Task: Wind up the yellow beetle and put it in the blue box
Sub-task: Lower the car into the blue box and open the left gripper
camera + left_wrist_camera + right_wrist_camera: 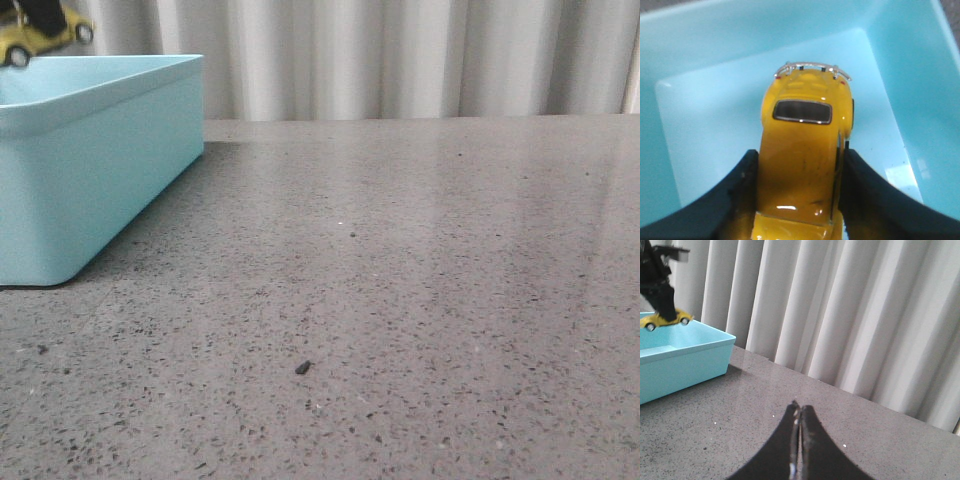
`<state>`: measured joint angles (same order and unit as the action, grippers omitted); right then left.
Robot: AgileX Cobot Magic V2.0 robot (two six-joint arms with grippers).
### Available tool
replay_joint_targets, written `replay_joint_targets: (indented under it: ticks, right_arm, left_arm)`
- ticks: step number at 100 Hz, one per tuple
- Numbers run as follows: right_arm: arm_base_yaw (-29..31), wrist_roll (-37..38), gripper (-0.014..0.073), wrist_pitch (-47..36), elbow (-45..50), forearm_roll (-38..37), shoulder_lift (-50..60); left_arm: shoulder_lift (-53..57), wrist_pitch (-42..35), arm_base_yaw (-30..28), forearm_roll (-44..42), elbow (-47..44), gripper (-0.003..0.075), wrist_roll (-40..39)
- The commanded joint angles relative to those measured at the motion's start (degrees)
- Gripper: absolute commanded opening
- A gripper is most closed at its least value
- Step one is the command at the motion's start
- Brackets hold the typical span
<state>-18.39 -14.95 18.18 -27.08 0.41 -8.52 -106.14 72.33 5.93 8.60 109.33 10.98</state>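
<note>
The left gripper (799, 200) hangs above the open blue box (95, 170), its dark fingers (735, 195) pressed against both flanks of the yellow beetle (802, 165) and pointing down toward the box floor. In the front view the car sits in the air just over the box rim, tilted slightly nose-down. The right gripper (799, 440) is held low over the grey table (400, 300), well apart from the box, its jaws pressed together with nothing between them.
</note>
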Motion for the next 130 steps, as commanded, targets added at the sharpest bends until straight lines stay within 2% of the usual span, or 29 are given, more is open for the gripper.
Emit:
replay_joint_targets:
  ticks: [1,16,45,52,67,80,89,106,110,122,130]
  right_arm:
    - [0.0,-0.2,-0.0062,-5.4,-0.6,-0.1,-0.7]
    - [0.0,-0.2,-0.0062,-6.0,-0.4,-0.1,-0.7]
    - [0.0,-0.2,-0.0062,-7.7,-0.4,-0.1,-0.7]
    - [0.0,-0.2,-0.0062,-7.7,-0.4,-0.1,-0.7]
    - [0.0,-0.2,-0.0062,-7.7,-0.4,-0.1,-0.7]
    - [0.0,-0.2,-0.0062,-7.7,-0.4,0.0,-0.7]
    - [0.0,-0.2,-0.0062,-7.7,-0.4,0.1,-0.7]
    - [0.0,-0.2,-0.0062,-7.7,-0.4,0.2,-0.7]
    - [0.0,-0.2,-0.0062,-7.7,-0.4,0.2,-0.7]
    - [0.0,-0.2,-0.0062,-7.5,-0.4,0.2,-0.7]
    - [0.0,-0.2,-0.0062,-6.3,-0.4,0.6,-0.7]
  left_arm:
    - [2.6,0.3,0.0,0.0,-2.1,-0.001,-0.8]
    - [1.3,-0.5,0.0,-4.1,-5.9,-0.001,-0.8]
    - [-1.4,-1.4,0.1,-4.4,-6.8,0.0001,-0.9]
    - [-1.4,-1.4,0.1,-5.2,-6.8,0.0062,-0.9]
    - [-1.4,-1.4,0.1,-5.8,-6.8,0.0275,-1.0]
    - [-1.4,-1.2,0.1,-5.8,-6.8,0.0329,-1.1]
    - [-1.4,-0.9,0.1,-5.3,-6.8,0.0364,-4.1]
    - [-0.9,-0.5,0.1,-4.8,-6.8,0.0545,-5.9]
    - [-0.7,-0.4,0.1,-4.8,-6.8,0.0559,-5.9]
    - [2.1,-1.9,0.1,-4.3,-6.6,0.0536,-6.2]
    - [5.5,-6.0,0.2,-3.4,-6.5,0.0525,-10.6]
